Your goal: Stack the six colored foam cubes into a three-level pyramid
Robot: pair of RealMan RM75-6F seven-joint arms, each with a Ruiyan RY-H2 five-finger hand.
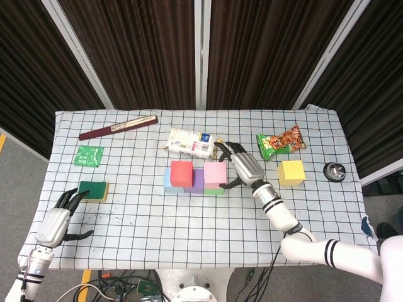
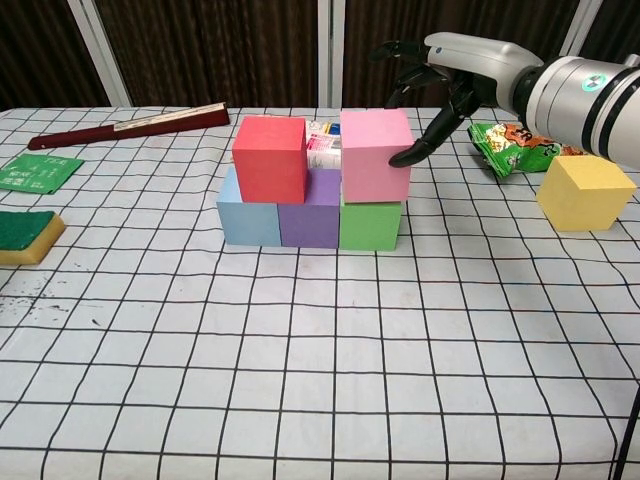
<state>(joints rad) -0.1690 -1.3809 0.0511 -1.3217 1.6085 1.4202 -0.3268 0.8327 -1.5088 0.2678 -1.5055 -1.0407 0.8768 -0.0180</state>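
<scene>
Stacking stands at the second level. The blue cube [image 2: 249,218], purple cube [image 2: 310,220] and green cube [image 2: 370,224] sit touching in a row as the base; the red cube [image 2: 269,158] rests over the blue-purple seam, and the pink cube [image 2: 375,156] rests over the green, with a gap between red and pink. The right hand [image 2: 452,68] is at the pink cube's right side, fingers spread and holding nothing, one fingertip [image 2: 405,159] at the cube's front face near its right edge; whether the other fingers reach its far side cannot be told from either view. The judgement is that the hand is nudging the pink cube into line. The left hand [image 1: 58,221] rests near the table's near-left corner, fingers apart and empty.

The yellow cube [image 2: 585,192] stands alone to the right, well apart from the stack. The next move calls for closing the red-pink gap enough to carry a cap, then fetching the yellow cube and setting it centred on top without disturbing the soft foam below.

The table [image 1: 189,233] carries a white cloth with a black grid. On it lie a dark red folded fan [image 1: 118,127] at far left, a green packet [image 1: 88,155], a green sponge [image 1: 93,190], a white carton [image 1: 191,142] behind the stack, a snack bag [image 1: 281,142], and a small black round object [image 1: 334,171] at the right edge. Dark curtains hang behind.
</scene>
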